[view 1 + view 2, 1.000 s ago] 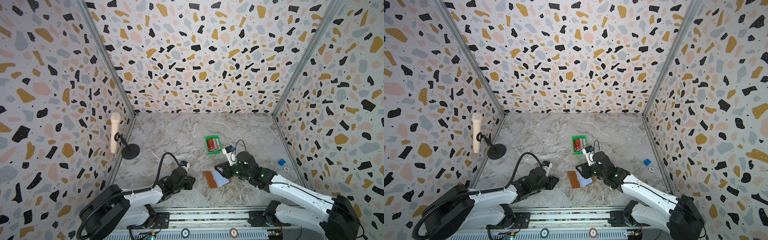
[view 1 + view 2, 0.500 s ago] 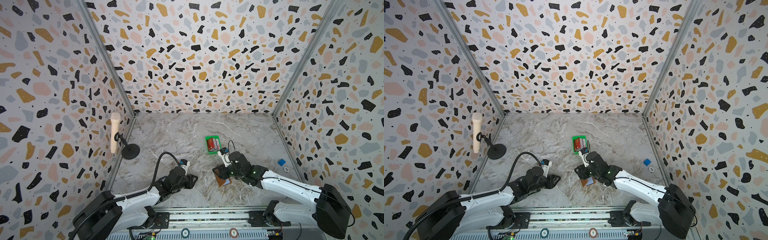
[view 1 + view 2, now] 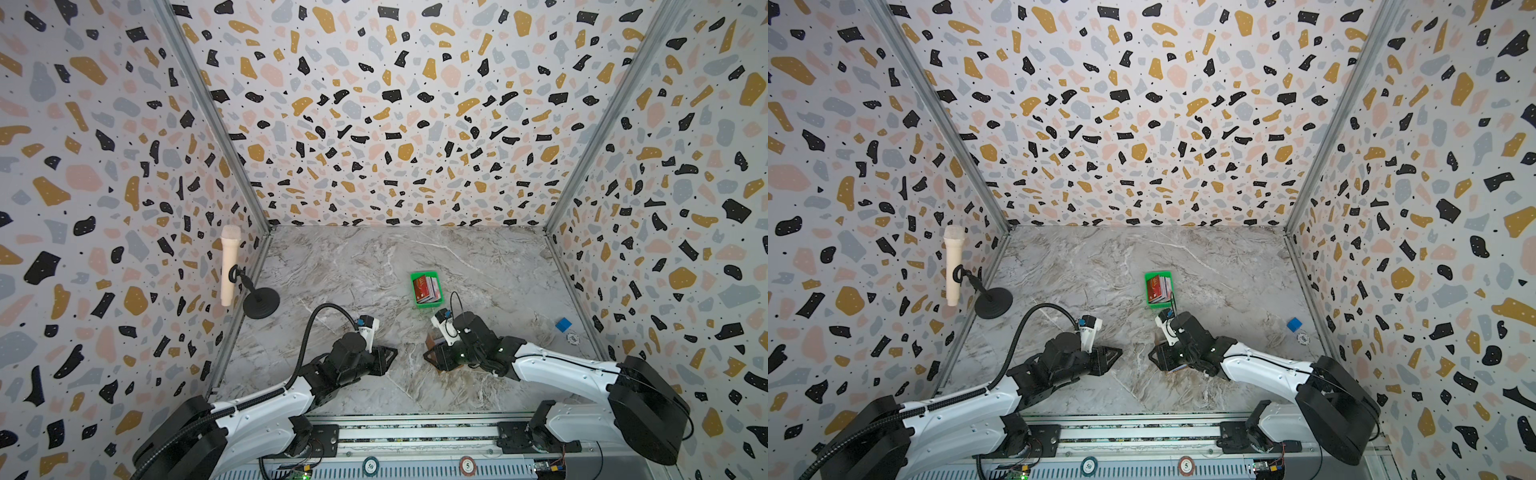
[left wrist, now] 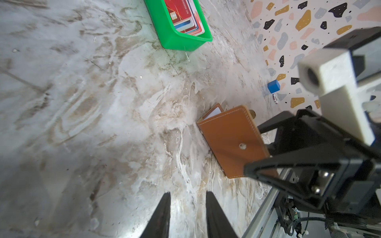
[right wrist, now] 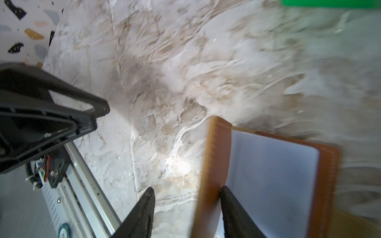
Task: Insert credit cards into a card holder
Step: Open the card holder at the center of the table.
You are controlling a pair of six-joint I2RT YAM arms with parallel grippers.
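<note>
Right wrist view shows the card holder [image 5: 272, 181] very close. It lies open on the counter [image 5: 165, 82], and you can see pale sleeves inside. One brown cover stands up on its edge, and that cover is between the right fingers [image 5: 231, 202]. One finger touches the inner side of the cover, next to the pale sleeves. The other finger is on the outer side, and bare counter shows between it and the leather. So the right fingers are wide apart. They do not seem to be pinching the cover, but this picture is blurry, so I am not fully sure.

The left wrist view shows the outside of the card holder. It is brown leather with a small metal snap, and it is tilted up, not flat. A white edge peeks out from inside it. The left fingers [image 4: 165, 212] are near the card holder but do not touch it. There is a narrow gap between them, with nothing in it but counter.

In both top views the two arms reach toward each other low over the front of the counter. Their fingers are near each other but apart.

The credit cards [image 3: 426, 289] sit in a green tray [image 3: 429, 305], with a red one on top. The tray is farther back on the counter than the card holder, and no fingers touch it.
</note>
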